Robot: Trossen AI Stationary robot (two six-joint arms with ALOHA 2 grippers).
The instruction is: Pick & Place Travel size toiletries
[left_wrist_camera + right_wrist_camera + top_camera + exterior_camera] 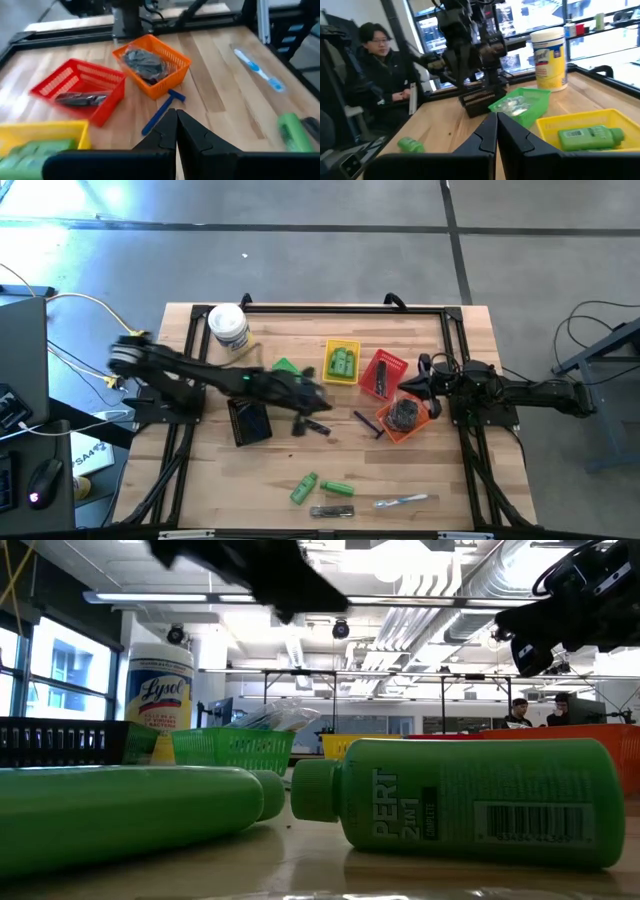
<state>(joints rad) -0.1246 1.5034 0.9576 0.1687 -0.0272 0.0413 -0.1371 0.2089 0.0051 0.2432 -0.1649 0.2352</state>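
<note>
Several toiletries are already sitting in baskets, while others are still lying loose, so the sorting is looking roughly half done. Two smooth green plastic bottles (343,362) are resting in the yellow mesh basket (329,346), dark slim pieces (381,377) are lying in the red basket (392,361), and a dark wrapped bundle (404,413) is filling the orange basket (391,430); clear-wrapped silvery pieces (512,105) are showing in the green basket (536,96). Waiting on the bare wooden table (450,470) are two more green bottles (320,487) near the front edge, a dark flat item (331,511) just beside them, a toothbrush with a pale handle (401,501), and a blue-handled razor (367,423) near the orange basket. Beyond them, the left gripper (318,427) is hanging over the table's middle with its fingers pressed together and gripping nothing, and the right gripper (415,384) is parking by the red and orange baskets, likewise closed and empty. A black basket (249,420) and a white-lidded wipes canister (229,327) are standing farther out.
</note>
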